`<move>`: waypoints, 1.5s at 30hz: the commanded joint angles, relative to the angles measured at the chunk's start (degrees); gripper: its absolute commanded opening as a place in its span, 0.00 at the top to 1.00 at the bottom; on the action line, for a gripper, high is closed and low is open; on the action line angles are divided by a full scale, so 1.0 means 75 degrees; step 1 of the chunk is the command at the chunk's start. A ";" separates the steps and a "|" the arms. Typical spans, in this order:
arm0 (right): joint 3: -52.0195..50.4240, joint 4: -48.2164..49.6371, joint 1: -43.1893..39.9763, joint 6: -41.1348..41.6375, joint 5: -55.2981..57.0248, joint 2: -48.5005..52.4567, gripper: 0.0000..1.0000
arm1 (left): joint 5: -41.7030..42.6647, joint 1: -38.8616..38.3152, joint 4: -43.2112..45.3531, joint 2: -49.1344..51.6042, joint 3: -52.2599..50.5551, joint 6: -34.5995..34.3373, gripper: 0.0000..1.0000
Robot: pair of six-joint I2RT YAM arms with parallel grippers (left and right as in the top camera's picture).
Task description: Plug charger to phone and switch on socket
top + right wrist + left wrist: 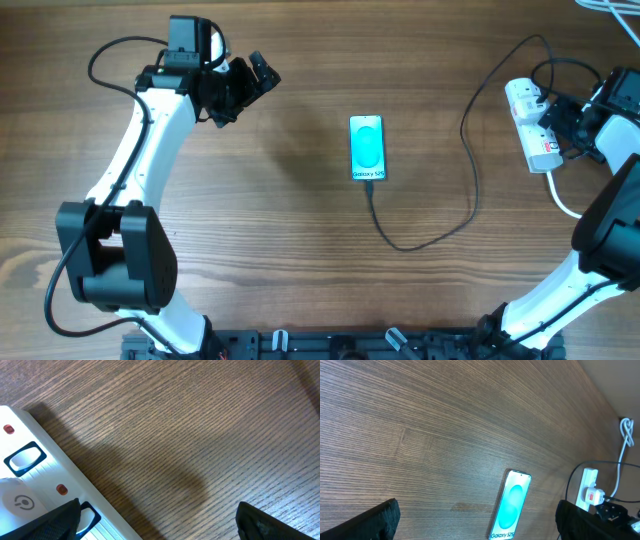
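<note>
Quick status from my end. My right pincer (158,510) is spread wide and holding nothing, parked right at the socket (45,475) and overlapping its edge in my wrist view. Can't tell if it's actually touching. Up close the socket is a smooth, glossy white plastic bar with rounded rocker switches (22,457) and a tiny red dot (61,489) beside each. I can't tell whether any rocker is flipped on, so I'm counting the switch as the bit left to do.

Coming away from the socket, the charger (405,247) is a thin, floppy black cable that loops across the matte wood-grain table (300,250) and ends at the phone (367,148), well apart from the socket. Its tip sits right against the phone's text end, so I'd say the plugging-in part looks done. The phone is a flat, slim slab with a white edge and a bright cyan screen, lying face up.

Furthest from the socket, way past the phone, my left pincer (478,510) is also wide open and empty, hanging over bare wood.
</note>
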 commanded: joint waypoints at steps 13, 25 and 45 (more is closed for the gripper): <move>-0.0032 -0.0198 0.0099 0.0017 0.0119 0.0175 0.00 | -0.0073 0.0026 0.0009 -0.0117 0.0006 0.0175 0.00; -0.0032 -0.0242 0.0163 -0.0309 -0.0277 0.0187 0.00 | -0.0073 0.0026 0.0009 -0.0117 0.0006 0.0175 0.00; 0.0122 -0.0697 0.0312 -0.0775 -0.1000 0.0600 0.01 | -0.0073 0.0026 0.0009 -0.0117 0.0006 0.0175 0.00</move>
